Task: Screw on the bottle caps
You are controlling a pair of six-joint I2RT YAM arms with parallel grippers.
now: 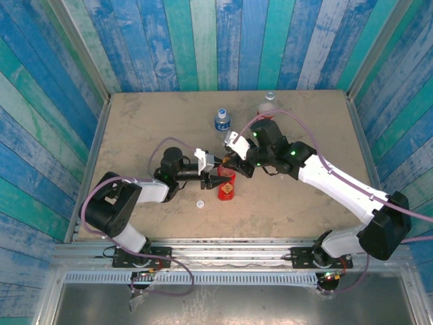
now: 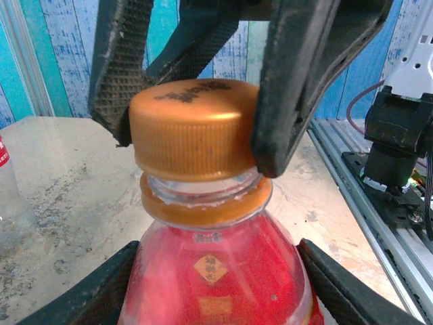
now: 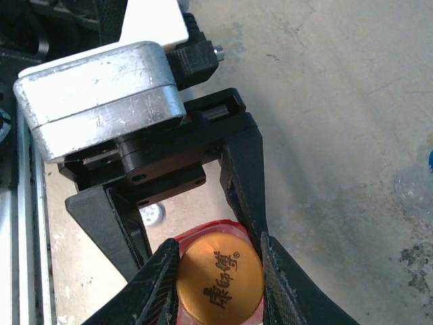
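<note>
Right wrist view, fingertips: the right gripper (image 3: 222, 281) has its two black fingers (image 3: 160, 284) pressed on opposite sides of the orange cap (image 3: 220, 277), pinching it from above.
Left wrist view, same pinch: those fingers come down from the top of the picture and squeeze the cap's ribbed wall, one on each side. The printed characters on the cap face up.
Left fingers: the left gripper (image 2: 216, 288) is closed from both sides on the body of the red-and-yellow bottle (image 2: 216, 271), below its shoulder. Its pads (image 2: 95, 291) lie against the wrap.
Cap seating: the orange cap sits level on the bottle's neck, with a strip of clear neck showing between it and the orange collar ring (image 2: 206, 203). How far it is threaded on cannot be told.
Held bottle: upright on the table (image 1: 149, 122), near its middle, between the two arms, which reach in from either side.
Loose cap: the white cap (image 1: 200, 203) lies flat on the table, just to the near left of the held bottle and apart from both grippers.
Farther back: the blue-label bottle (image 1: 222, 123) stands upright with the blue cap (image 1: 221, 112) on top.
Far edge: the cola-label bottle (image 1: 268, 107) stands upright to the right of the blue-label one. Whether its mouth is capped cannot be made out.
Surround: plank walls (image 1: 223, 40) in blue and green enclose the table on three sides.
</note>
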